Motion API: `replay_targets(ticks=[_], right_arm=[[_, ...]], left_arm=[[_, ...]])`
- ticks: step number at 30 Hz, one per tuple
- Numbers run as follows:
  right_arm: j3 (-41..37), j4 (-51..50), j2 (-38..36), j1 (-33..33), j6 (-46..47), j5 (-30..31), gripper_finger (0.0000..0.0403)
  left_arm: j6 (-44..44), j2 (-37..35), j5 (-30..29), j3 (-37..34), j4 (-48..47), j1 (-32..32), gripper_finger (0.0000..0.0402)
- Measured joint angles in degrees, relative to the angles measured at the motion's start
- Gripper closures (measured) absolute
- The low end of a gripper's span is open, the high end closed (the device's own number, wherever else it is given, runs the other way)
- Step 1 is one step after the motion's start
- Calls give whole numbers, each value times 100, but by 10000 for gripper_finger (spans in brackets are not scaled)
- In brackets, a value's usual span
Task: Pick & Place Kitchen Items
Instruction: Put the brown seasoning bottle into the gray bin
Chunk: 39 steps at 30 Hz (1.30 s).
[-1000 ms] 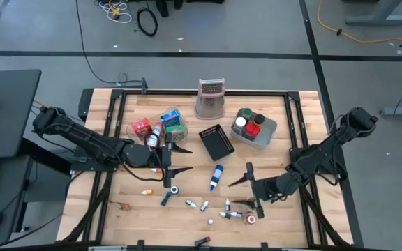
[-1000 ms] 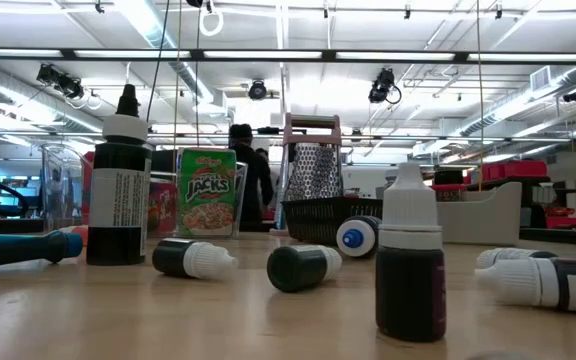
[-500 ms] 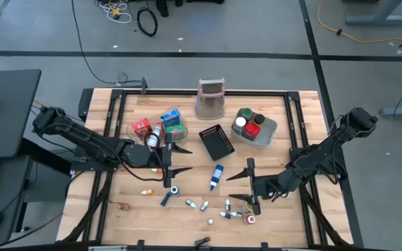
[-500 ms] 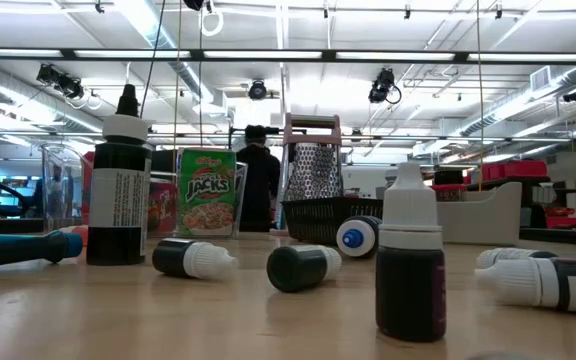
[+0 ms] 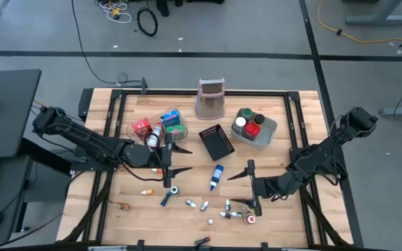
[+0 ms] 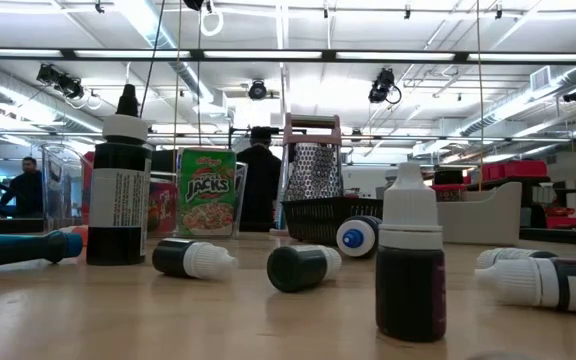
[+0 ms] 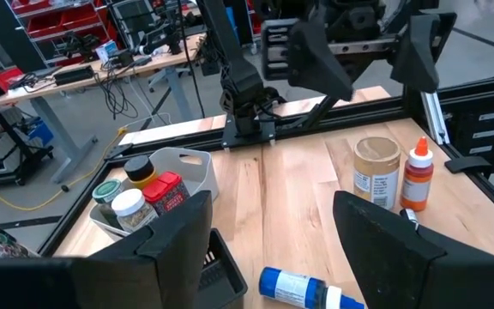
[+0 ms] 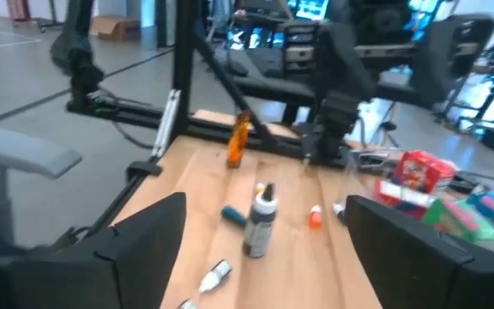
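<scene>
Small kitchen items lie across the wooden table: a blue-white bottle point(image 5: 217, 176) on its side in the middle, several tiny vials point(image 5: 204, 206) along the near side, a tan can, and a red bottle. Red point(image 5: 142, 127) and blue-green point(image 5: 173, 120) packets stand at the far left. My left gripper point(image 5: 184, 160) hovers open left of the bottle, pointing toward the table's right. My right gripper point(image 5: 234, 188) hovers open right of the bottle, above the vials, pointing left. Neither has anything between its fingers.
A black mesh basket point(image 5: 216, 141) sits at mid-table. A grey bin point(image 5: 269, 132) with cans stands at the far right, and a metal grater point(image 5: 211, 99) at the far edge. People stand in the room behind the table in the low view.
My right gripper has opened wider while staying over the near-right vials. The left arm and the things on the table have kept still.
</scene>
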Motion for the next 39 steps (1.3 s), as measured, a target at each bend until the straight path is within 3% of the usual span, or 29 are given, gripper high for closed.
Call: replay_targets(ticks=[7, 13, 18, 27, 34, 39], right_arm=[[0, -948, 0, 474, 721, -68, 67], [0, -1916, 2, 617, 1649, -724, 66], [0, -2104, 26, 617, 1706, -708, 66], [-872, -1516, 26, 636, 2569, -849, 66], [-1615, -216, 26, 636, 2664, -892, 66], [-1764, 72, 26, 636, 2685, -1037, 66]], left_arm=[[-98, 0, -2, -2, 0, 0, 150], [-102, 0, -2, -2, 17, 0, 150], [-102, 0, -4, -2, 34, 0, 150], [-102, 0, -22, -2, 28, 0, 150], [-102, 0, -22, -2, 29, 0, 150], [-102, 0, -22, -2, 31, 0, 150]])
